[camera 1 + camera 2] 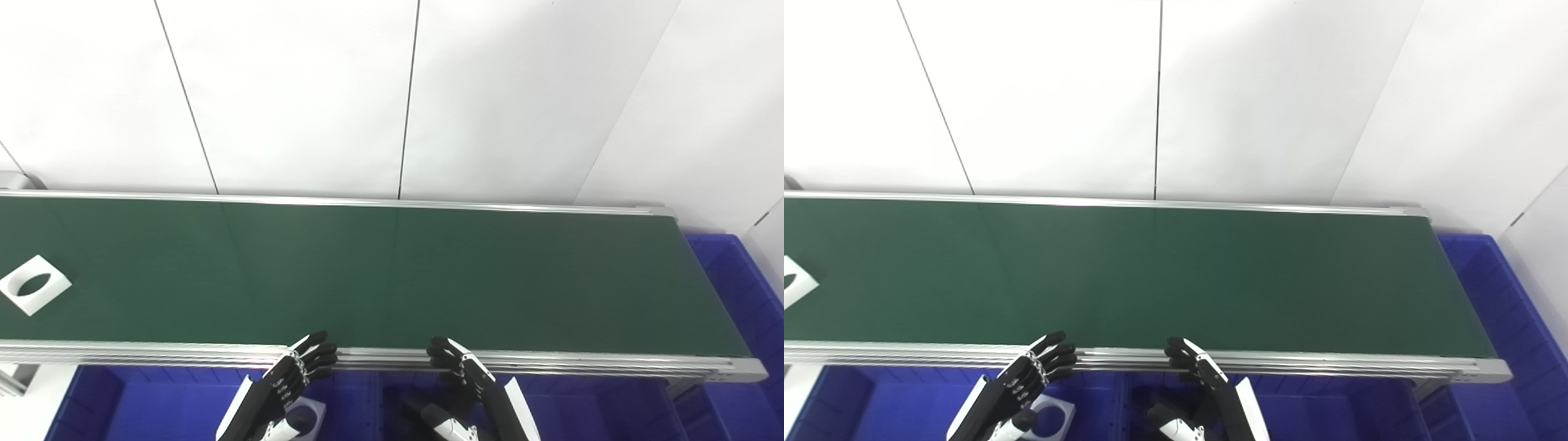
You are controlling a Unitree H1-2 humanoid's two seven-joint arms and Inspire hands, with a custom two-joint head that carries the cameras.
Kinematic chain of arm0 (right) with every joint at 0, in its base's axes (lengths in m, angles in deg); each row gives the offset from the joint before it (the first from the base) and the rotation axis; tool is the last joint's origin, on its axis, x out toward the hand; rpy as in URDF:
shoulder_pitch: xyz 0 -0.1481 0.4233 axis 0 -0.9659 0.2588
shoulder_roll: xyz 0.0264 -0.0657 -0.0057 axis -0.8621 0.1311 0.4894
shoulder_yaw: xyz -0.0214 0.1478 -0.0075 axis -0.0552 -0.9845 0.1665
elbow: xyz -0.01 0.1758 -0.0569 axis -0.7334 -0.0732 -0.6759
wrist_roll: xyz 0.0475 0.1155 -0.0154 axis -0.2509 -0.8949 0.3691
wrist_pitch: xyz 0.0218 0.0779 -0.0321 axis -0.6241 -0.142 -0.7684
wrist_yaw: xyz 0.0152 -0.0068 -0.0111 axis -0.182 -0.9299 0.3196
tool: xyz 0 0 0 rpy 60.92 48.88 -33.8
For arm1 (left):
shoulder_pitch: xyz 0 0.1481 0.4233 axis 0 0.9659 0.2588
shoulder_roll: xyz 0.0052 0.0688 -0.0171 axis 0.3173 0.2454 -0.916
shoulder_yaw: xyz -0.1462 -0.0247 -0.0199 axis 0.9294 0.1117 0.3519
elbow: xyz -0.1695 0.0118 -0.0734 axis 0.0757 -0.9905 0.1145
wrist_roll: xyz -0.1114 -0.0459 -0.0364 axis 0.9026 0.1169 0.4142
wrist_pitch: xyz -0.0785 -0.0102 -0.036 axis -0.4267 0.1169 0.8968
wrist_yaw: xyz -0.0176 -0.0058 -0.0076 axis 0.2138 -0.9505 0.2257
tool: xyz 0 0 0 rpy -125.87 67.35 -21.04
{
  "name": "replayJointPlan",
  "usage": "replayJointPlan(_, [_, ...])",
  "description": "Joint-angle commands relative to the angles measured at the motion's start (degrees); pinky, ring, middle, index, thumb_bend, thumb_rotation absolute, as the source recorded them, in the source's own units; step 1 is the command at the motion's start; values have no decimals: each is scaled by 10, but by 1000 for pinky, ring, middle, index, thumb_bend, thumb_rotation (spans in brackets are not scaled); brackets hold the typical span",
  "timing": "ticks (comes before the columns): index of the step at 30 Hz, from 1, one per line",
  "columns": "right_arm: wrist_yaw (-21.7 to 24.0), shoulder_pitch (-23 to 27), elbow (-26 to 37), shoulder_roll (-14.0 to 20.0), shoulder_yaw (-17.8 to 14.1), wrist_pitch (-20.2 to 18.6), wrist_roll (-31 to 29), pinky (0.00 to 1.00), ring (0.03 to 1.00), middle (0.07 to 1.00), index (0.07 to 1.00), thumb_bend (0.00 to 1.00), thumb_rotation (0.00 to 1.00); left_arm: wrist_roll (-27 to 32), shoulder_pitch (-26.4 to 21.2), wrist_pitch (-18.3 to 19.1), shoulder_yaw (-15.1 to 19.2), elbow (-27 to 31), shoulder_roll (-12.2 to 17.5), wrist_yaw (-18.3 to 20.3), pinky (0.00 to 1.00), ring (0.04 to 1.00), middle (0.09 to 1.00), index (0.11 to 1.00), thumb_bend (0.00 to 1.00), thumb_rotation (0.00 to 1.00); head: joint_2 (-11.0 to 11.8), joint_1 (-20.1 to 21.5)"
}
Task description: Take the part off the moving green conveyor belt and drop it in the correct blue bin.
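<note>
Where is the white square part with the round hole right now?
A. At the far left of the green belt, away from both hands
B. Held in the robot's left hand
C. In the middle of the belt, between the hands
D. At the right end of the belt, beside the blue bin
A: the white part lies flat at the left end of the green belt, while the left hand and right hand hover empty at the near rail.

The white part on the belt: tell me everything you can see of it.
The white part is a flat square plate, plastic by its look, with a big round hole through its middle. It lies flat and turned cornerwise on the green conveyor belt, near its far left end. Nothing else touches it; both hands wait well away.
</note>
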State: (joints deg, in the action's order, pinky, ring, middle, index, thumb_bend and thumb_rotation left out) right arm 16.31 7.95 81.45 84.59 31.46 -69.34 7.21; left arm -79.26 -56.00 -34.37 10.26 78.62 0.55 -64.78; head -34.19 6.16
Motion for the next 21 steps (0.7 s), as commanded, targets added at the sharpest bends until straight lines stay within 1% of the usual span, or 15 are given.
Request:
replayJointPlan(1, [6,3,19,-3,0,3,-9,740,799,820,850,629,657,0,-3,-22,-3,10,-1,-3,791,823,836,873,880,648,1,-1])
replayJointPlan(3, [6,4,18,-2,0,3,-8,741,800,821,850,628,657,1,-4,-23,-3,7,-1,-1,791,824,836,873,880,646,2,-7])
replayJointPlan(4, [6,5,17,-1,0,4,-8,740,799,820,852,622,655,1,-5,-23,-3,6,-2,-1,789,824,834,873,877,641,3,-20])
replayJointPlan(5, [5,6,16,-1,0,5,-8,739,799,820,852,621,654,2,-6,-23,-3,6,-2,-1,788,823,832,872,876,639,3,-20])
replayJointPlan(6, [5,6,15,0,-1,7,-7,738,799,820,853,622,662,2,-6,-23,-3,4,-2,-1,788,822,831,870,878,636,6,-34])
replayJointPlan(9, [4,7,12,2,-1,11,-7,734,792,819,856,612,680,-1,-8,-25,-3,0,-4,0,780,815,824,863,884,630,10,-52])
replayJointPlan(10, [4,8,10,3,-2,13,-8,734,791,819,856,607,684,-2,-9,-25,-3,-2,-5,1,776,812,821,861,885,630,13,-68])
replayJointPlan(11, [3,8,10,3,-2,14,-8,734,791,818,857,605,690,-4,-10,-26,-3,-3,-6,0,772,808,819,858,888,629,13,-68])
replayJointPlan(12, [3,9,8,4,-2,14,-8,735,791,818,857,604,691,-4,-11,-26,-3,-5,-7,0,771,808,818,857,889,628,16,-81])
replayJointPlan(16, [3,12,2,5,-2,18,-13,742,803,830,865,602,729,-6,-12,-25,-3,-6,-7,-1,763,799,813,848,895,606,20,-92])
replayJointPlan(21, [0,15,-6,3,-1,24,-13,744,809,836,871,605,762,-11,-12,-25,-1,-7,-6,-2,759,794,812,845,914,609,27,-93])
